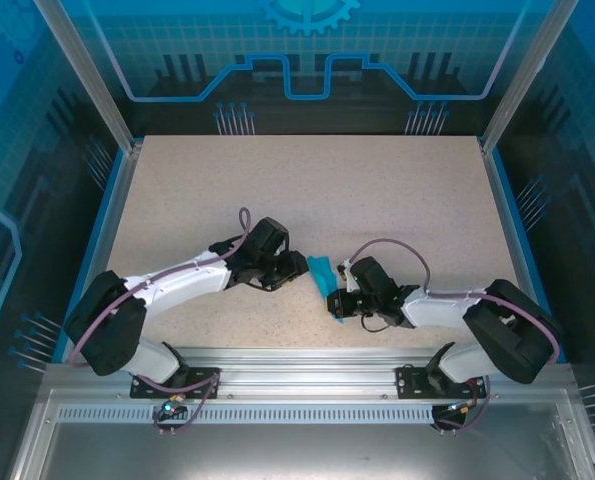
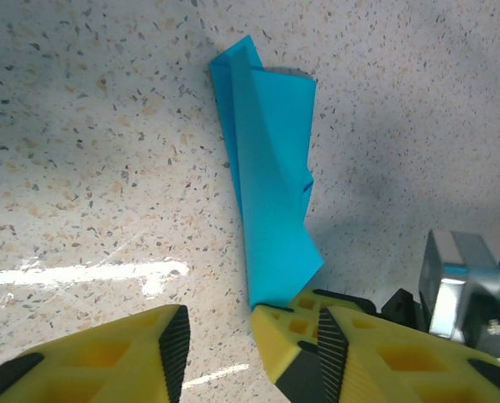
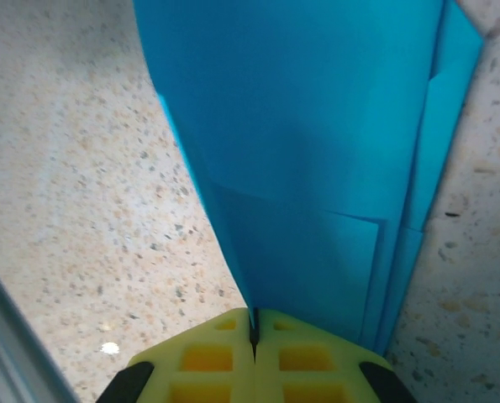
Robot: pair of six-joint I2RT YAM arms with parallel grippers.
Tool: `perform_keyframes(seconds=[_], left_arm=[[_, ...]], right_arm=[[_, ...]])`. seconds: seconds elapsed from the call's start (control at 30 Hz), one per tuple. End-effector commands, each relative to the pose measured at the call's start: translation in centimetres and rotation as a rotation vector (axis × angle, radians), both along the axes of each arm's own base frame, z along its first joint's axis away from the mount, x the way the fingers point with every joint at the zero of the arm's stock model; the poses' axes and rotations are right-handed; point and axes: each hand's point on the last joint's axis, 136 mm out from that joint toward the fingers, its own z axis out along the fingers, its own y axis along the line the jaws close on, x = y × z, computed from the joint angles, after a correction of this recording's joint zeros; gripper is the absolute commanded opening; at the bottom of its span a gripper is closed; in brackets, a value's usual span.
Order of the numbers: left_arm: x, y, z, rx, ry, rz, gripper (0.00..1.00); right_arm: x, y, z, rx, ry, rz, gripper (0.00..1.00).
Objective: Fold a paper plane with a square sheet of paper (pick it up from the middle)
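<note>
Folded teal paper is near the middle of the speckled table, toward the near edge, between the two grippers. It's a long narrow strip with layered creases, partly lifted off the surface and casting a shadow.

Right gripper: fingers pressed together, pinching the paper's near end, and the folded layers fan up and away from the tips. From above, the right gripper sits at the strip's lower end.

Left gripper: just left of the paper's upper part; can't tell from above if it touches. In the left wrist view its yellow fingers are spread, with bare table in the gap and no paper clamped. The paper runs from the top of that view down to a yellow fingertip just beside the left gripper's right-hand finger. That tip is the right gripper's.
</note>
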Motion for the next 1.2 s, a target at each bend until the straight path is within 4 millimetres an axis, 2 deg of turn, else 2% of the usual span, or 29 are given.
perform_keyframes(seconds=[0.0, 0.17, 0.33, 0.5, 0.87, 1.03, 1.17], left_arm=[[0.1, -1.4, -0.1, -0.055, -0.014, -0.048, 0.46], [0.6, -3.4, 0.1, -0.128, -0.025, -0.091, 0.42], [0.7, -5.4, -0.5, -0.125, -0.023, -0.158, 0.37], [1.0, -7.1, -1.1, -0.129, -0.038, -0.199, 0.37], [1.8, -8.0, -2.6, -0.107, -0.059, -0.222, 0.37], [2.4, -8.3, -3.4, -0.092, -0.052, -0.222, 0.36], [2.7, -8.4, -3.7, -0.085, -0.052, -0.218, 0.35]], right_arm=[[0.2, 0.6, 2.2, 0.100, 0.008, 0.028, 0.05], [0.5, 0.1, 2.2, 0.124, 0.056, 0.030, 0.06], [0.9, -0.4, 1.7, 0.164, 0.133, 0.006, 0.06], [1.5, -0.4, 1.2, 0.235, 0.187, 0.003, 0.05], [1.8, -1.0, 1.7, 0.259, 0.195, -0.006, 0.08], [1.6, -1.6, 1.3, 0.215, 0.202, -0.010, 0.14], [1.5, -2.2, 1.3, 0.147, 0.183, -0.016, 0.24]])
